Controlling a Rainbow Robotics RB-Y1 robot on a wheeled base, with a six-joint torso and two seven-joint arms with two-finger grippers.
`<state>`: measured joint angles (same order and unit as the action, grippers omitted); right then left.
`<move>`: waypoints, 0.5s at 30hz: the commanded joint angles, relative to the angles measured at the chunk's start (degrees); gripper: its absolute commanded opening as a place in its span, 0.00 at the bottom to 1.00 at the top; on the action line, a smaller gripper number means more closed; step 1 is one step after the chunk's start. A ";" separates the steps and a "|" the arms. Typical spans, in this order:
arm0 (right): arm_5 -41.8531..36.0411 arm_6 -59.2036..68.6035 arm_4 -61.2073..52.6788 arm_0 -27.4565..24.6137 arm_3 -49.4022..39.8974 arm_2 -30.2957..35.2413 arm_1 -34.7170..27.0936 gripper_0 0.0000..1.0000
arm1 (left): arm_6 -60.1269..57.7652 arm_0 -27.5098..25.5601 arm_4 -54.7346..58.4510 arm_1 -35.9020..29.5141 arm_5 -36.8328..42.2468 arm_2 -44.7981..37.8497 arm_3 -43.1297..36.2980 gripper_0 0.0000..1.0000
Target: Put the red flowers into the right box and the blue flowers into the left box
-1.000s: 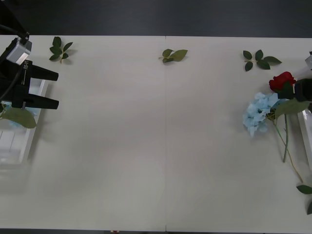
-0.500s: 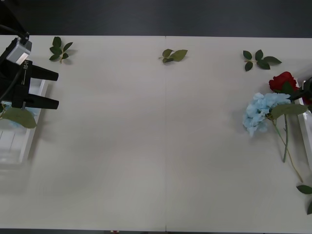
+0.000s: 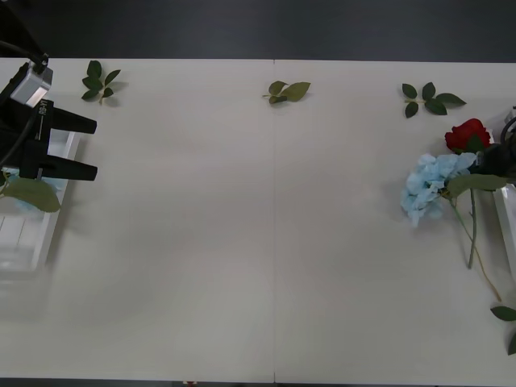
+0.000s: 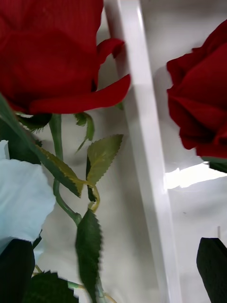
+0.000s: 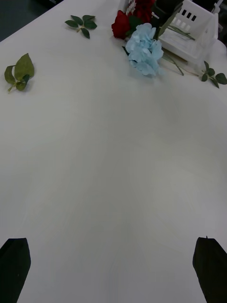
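Observation:
A red flower (image 3: 468,134) lies at the table's right edge, its bloom just outside the right box (image 3: 507,216), with a blue flower (image 3: 430,185) touching it on the near side. In the right wrist view this red flower (image 4: 47,52) lies against the white rim (image 4: 146,156), and another red flower (image 4: 203,109) lies inside. My right gripper (image 3: 496,159) is open just behind the bloom, its stem (image 4: 61,199) running between the fingers (image 4: 16,270). My left gripper (image 3: 68,146) hangs open over the left box (image 3: 48,234), which holds a pale-blue head and a broad leaf (image 3: 32,193).
Flowerless leaf sprigs lie along the far edge: one on the left (image 3: 100,81), one in the middle (image 3: 288,90), one on the right (image 3: 430,98). Another sprig (image 3: 506,314) lies near the right front. A wide stretch of bare table (image 5: 113,156) separates the two boxes.
My right gripper has moved a little and is close to the red bloom. The blue flower's broad leaf has sunk lower. The left arm has not moved.

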<state>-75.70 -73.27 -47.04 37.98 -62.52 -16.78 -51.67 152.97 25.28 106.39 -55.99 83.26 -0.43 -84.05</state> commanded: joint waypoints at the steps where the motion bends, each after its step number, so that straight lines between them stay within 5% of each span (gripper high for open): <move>1: 0.99 0.67 0.99 -0.19 -1.11 -0.18 0.26 1.00 | 2.03 2.05 -0.13 -0.79 -0.12 -0.63 -0.59 1.00; 15: 4.86 -0.91 3.36 -2.82 -1.20 -0.36 2.37 1.00 | 2.03 2.05 -0.13 -0.79 -0.12 -0.63 -0.59 1.00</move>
<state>-71.63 -73.29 -44.44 35.77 -62.52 -17.62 -50.37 152.97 25.28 106.39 -55.99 83.26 -0.43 -84.05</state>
